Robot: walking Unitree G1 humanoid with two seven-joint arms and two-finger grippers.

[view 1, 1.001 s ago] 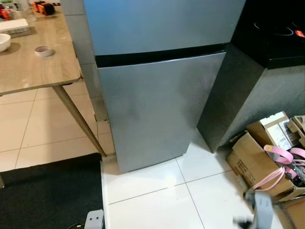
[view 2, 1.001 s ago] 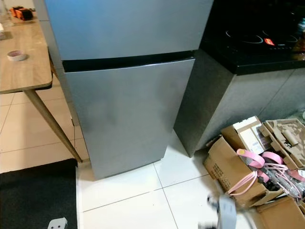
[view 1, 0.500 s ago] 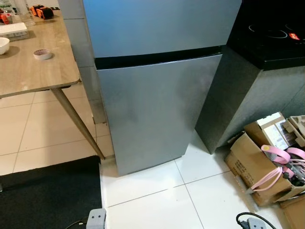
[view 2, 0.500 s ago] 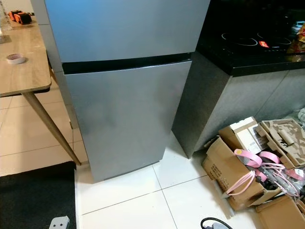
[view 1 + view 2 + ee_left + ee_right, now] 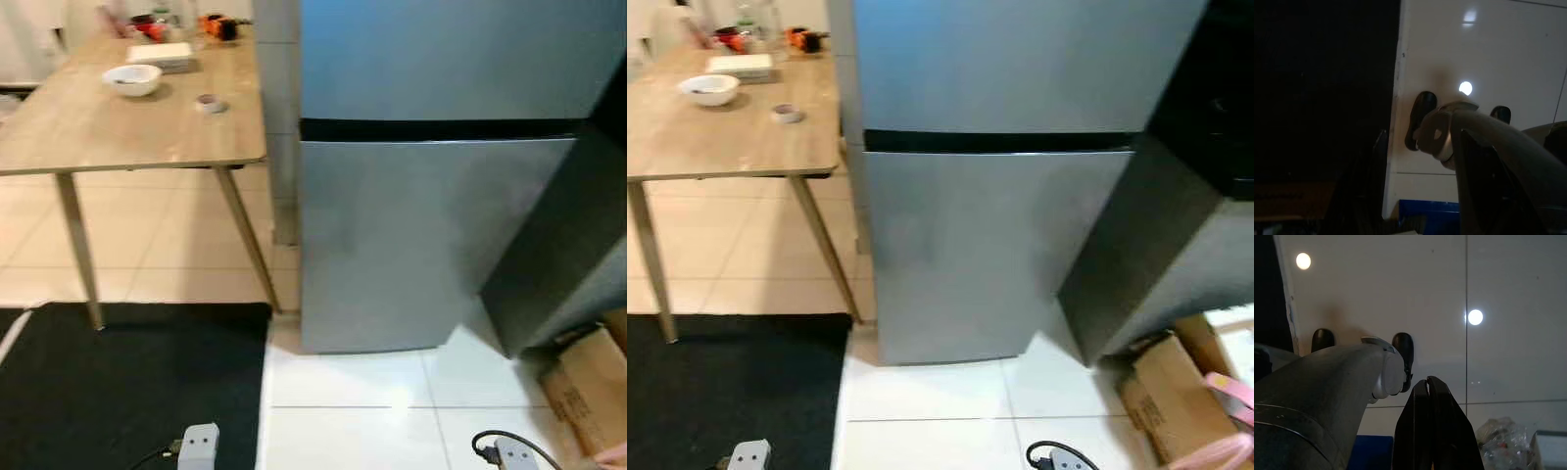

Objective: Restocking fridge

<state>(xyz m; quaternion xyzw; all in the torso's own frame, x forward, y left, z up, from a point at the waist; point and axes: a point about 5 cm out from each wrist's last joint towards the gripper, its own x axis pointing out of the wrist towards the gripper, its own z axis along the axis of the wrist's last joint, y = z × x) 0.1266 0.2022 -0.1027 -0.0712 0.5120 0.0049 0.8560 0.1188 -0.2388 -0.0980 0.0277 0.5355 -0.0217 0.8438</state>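
1. A wooden table (image 5: 118, 127) stands at the left, bearing a white bowl (image 5: 131, 79) and a tape roll (image 5: 208, 103)
2. The left gripper (image 5: 1420, 196) hangs over the white floor tiles (image 5: 1508, 44) by the black mat (image 5: 118, 382), fingers spread apart
3. The fridge (image 5: 431, 196) stands in the middle, both doors closed
4. The right gripper (image 5: 1432, 431) hangs down over tiles, fingers pressed together, holding nothing
5. A cardboard box (image 5: 1171, 392) sits at the right

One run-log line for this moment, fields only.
phase: approach | fridge: doors closed | right gripper: shut, idle over floor | left gripper: idle | table: left of fridge
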